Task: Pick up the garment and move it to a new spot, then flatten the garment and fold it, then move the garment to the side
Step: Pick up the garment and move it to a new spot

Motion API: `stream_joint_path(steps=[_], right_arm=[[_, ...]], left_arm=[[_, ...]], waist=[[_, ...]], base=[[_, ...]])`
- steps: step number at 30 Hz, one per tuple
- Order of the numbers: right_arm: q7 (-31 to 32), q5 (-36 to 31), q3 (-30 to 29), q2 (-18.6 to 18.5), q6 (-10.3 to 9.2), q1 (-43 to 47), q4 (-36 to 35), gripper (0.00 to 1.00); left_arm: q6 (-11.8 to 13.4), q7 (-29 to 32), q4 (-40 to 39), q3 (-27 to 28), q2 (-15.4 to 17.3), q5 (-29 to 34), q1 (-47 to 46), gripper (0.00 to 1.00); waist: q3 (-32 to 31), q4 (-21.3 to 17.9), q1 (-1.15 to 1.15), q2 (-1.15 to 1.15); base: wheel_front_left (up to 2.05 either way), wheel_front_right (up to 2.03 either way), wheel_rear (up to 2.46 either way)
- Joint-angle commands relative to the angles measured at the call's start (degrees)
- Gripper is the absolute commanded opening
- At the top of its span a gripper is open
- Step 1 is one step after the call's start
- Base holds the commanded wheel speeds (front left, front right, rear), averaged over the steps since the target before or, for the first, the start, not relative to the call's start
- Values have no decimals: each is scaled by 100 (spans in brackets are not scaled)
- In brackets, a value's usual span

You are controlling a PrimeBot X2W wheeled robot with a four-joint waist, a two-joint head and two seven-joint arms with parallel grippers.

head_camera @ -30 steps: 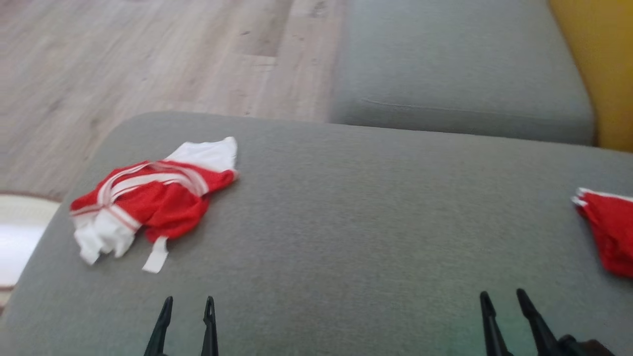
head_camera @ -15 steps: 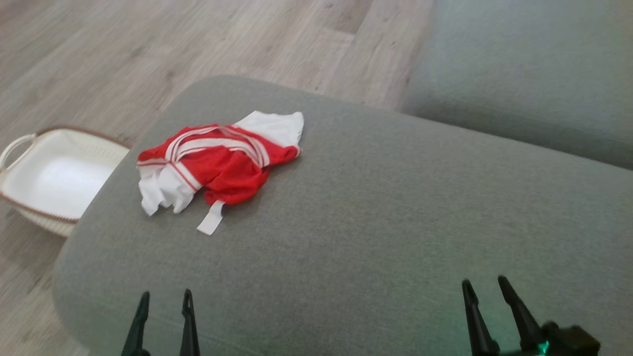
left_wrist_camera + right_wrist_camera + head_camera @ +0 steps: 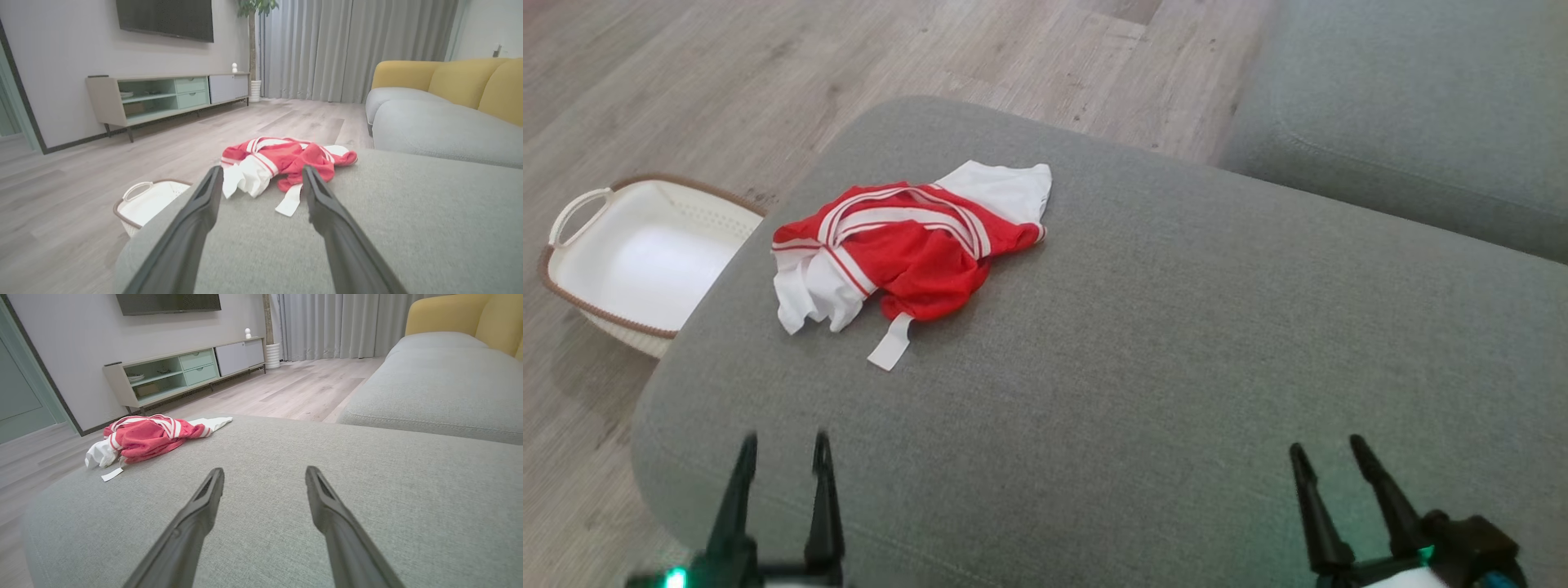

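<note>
Both pairs of fingers stand apart and empty, the left gripper (image 3: 784,441) at the lower left of the head view and the right gripper (image 3: 1325,447) at the lower right. The crumpled red-and-white garment (image 3: 907,253) lies at the upper left on the grey sofa cushion (image 3: 1176,367), near its rounded corner and well apart from both.

The pickup is not yet begun. The nearer left gripper would do best to reach forward and pinch the bunched red middle, not the loose white strap (image 3: 890,343).

The left wrist view gives the heap's height, lined up between the fingers. The head view gives its outline from above.
</note>
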Motion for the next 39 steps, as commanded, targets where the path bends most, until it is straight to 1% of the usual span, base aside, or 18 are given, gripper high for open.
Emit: stream_joint_path(steps=[1, 6, 11, 15, 16, 17, 20, 22, 25, 28, 30, 34, 36, 39], right_arm=[[-78, 27, 6, -172, -4, -114, -218, 100], [-78, -91, -66, -294, -4, -84, -335, 100], [-78, -243, -4, -661, -4, -448, -413, 100], [-78, -322, -11, -985, -4, -829, -484, 100], [-78, -322, -11, -985, -4, -829, -484, 100], [-78, -339, -26, -1060, -4, -907, -506, 100], [-78, -400, -80, -1265, -4, -1101, -559, 100], [-78, -430, -103, -1380, -4, -1203, -590, 100], [-78, -464, -111, -1517, -4, -1345, -659, 100], [-78, -487, -116, -1607, -4, -1460, -716, 100], [-78, -496, -145, -1636, -4, -1520, -738, 100], [-78, -504, -190, -1664, -4, -1606, -767, 100], [-78, -516, -219, -1663, -4, -1614, -776, 100], [-78, -541, -261, -1655, -4, -1606, -781, 100]], left_arm=[[-82, -31, -242, 178, 75, 74, -597, 100], [-284, -31, -363, 293, 296, 100, -1468, 100], [-443, -31, -391, 548, 582, 36, -2707, 100], [-607, -31, -19, 662, 855, -39, -3779, 100], [-607, -31, -19, 662, 855, -39, -3779, 100], [-653, -31, 147, 650, 911, -71, -4068, 100], [-780, 1, 846, 527, 1097, -174, -4974, 100], [-834, 159, 1413, 426, 1215, -252, -5586, 100], [-862, 568, 2380, 365, 1388, -314, -6395, 100], [-856, 800, 3319, 447, 1488, -428, -7020, 100], [-840, 1074, 3979, 523, 1528, -532, -7305, 100], [-856, 1836, 5191, 555, 1652, -675, -7633, 100], [-872, 2066, 5608, 501, 1694, -696, -7705, 100], [-895, 2320, 6086, 461, 1615, -815, -7716, 100]], waist=[[54, 49, 0, 0], [450, -71, 0, 0], [1235, -360, 0, 0], [1856, -563, 0, 0], [1856, -563, 0, 0], [1998, -597, 0, 0], [2383, -690, 0, 0], [2601, -748, 0, 0], [2856, -853, 0, 0], [3039, -963, 0, 0], [3128, -1021, 0, 0], [3270, -1098, 0, 0], [3329, -1110, 0, 0], [3414, -1091, 0, 0]], base=[[0, 0, 0], [0, 0, 0], [0, 0, 0], [0, 0, 0], [0, 0, 0], [0, 0, 0], [0, 0, 0], [0, 0, 0], [0, 0, 0], [0, 0, 0], [0, 0, 0], [0, 0, 0], [0, 0, 0], [0, 0, 0]])
